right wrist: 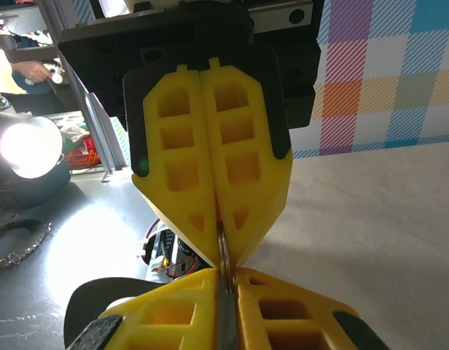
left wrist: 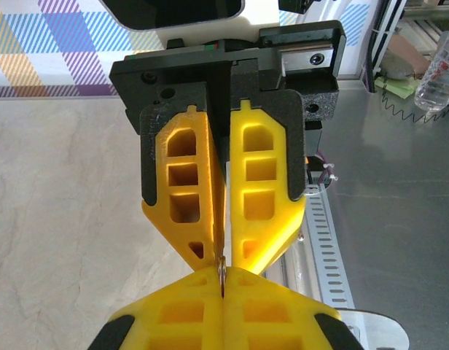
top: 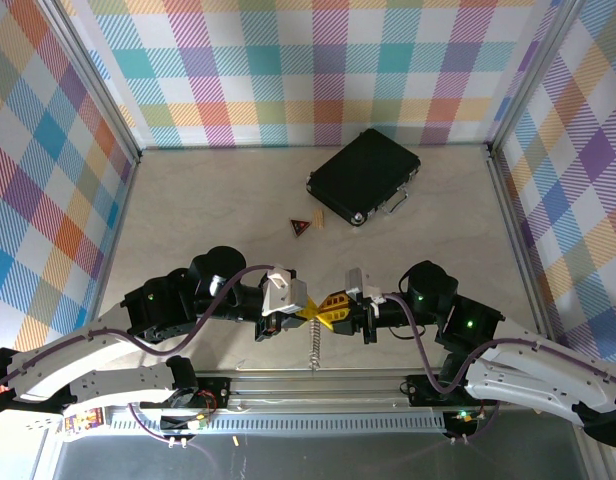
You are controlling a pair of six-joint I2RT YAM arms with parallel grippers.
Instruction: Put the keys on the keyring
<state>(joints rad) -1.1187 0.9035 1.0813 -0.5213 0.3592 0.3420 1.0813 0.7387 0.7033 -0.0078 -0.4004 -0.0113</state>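
Plaid walls point(top: 288, 70) close in a pale marbled table point(top: 208, 210). Near its front edge the two arms meet nose to nose. The left gripper point(top: 315, 312) and right gripper point(top: 331, 312) point straight at each other, their yellow tips touching or nearly so.

Between them sits the keyring point(right wrist: 223, 257), seen edge-on as a thin sliver of silvery metal. The right wrist view shows it running from the left gripper's tips down into the right gripper's own fingers point(right wrist: 275, 321), which are closing on it. In the left wrist view the same sliver point(left wrist: 221, 271) is pinched at the tips of the left gripper's fingers point(left wrist: 173, 313) — only this hand is clamped narrow on the metal, lifted off the table. A fine chain point(top: 313, 350) hangs below the joined tips toward the front rail point(top: 288, 385).

Farther back lies a black case point(top: 363, 178), tilted, well apart from the grippers. A small red-and-black tag point(top: 301, 226) rests near its left corner.
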